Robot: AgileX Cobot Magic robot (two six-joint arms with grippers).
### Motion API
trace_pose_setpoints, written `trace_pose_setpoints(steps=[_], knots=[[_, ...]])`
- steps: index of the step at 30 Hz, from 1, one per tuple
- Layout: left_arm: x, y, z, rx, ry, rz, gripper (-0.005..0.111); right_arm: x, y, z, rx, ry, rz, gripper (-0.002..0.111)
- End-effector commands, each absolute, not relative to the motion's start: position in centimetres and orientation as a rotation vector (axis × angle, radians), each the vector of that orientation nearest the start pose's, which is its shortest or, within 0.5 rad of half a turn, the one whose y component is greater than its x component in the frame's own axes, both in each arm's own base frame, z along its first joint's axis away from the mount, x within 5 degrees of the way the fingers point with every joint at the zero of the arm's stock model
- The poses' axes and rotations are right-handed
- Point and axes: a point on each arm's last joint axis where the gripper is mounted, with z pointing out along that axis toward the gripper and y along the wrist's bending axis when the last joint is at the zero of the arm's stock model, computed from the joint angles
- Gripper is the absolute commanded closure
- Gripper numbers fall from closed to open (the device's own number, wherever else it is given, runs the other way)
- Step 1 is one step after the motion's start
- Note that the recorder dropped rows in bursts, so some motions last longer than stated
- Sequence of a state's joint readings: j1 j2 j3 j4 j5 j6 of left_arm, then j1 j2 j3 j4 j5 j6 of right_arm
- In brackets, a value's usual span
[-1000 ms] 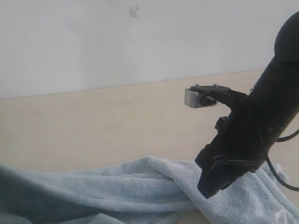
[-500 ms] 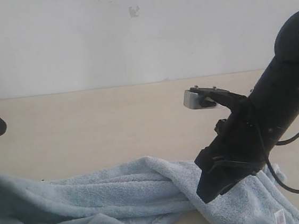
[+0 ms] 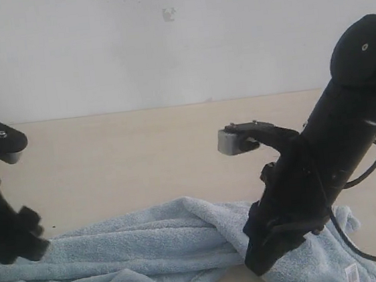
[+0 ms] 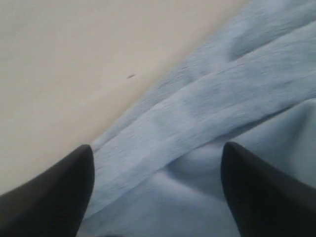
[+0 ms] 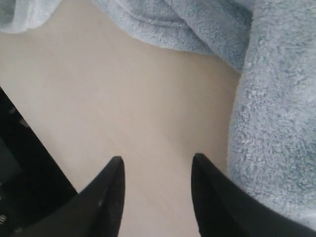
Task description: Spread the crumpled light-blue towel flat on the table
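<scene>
The light-blue towel [image 3: 152,246] lies bunched in long folds along the near edge of the beige table [image 3: 142,152]; its white tag [image 3: 353,273] shows at the lower right. My left gripper [image 3: 34,241] hangs just above the towel's left end. In the left wrist view the left gripper [image 4: 157,148] is open wide over the towel [image 4: 222,89], holding nothing. My right gripper [image 3: 258,265] points down at the towel's right part. In the right wrist view the right gripper [image 5: 158,158] is open over bare table [image 5: 123,98], with the towel [image 5: 276,108] just beside one finger.
A grey-white wall [image 3: 164,42] rises behind the table. A black cable [image 3: 367,243] loops from the right arm over the towel's right end. Bare tabletop stretches between the towel and the wall.
The left gripper has opened and let go of the towel, and its arm has come into view at the left. The towel's raised left end has dropped low. The right arm shifted slightly left.
</scene>
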State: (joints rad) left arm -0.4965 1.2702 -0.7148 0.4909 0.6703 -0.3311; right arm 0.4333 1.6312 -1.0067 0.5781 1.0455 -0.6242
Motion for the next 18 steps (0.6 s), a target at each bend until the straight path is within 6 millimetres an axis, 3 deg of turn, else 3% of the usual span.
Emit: trace_pose_setpoints(steps=[1,6,9,18], knots=[[21.1,-11.4,21.2,0.881,2.458,-0.100,0.039,23.4,16.7,20.5,-1.263,2.817,0.334,0.066],[22.1,-13.0,18.4,0.754,2.546,-0.271,0.039,20.8,17.2,18.2,-1.327,2.836,-0.044,0.066],[23.1,-13.5,17.6,0.717,2.534,-0.272,0.039,20.1,17.0,16.6,-1.233,2.764,-0.219,0.066],[23.7,-13.7,18.1,0.693,2.501,-0.280,0.039,20.2,17.6,15.4,-1.236,2.747,-0.167,0.066]])
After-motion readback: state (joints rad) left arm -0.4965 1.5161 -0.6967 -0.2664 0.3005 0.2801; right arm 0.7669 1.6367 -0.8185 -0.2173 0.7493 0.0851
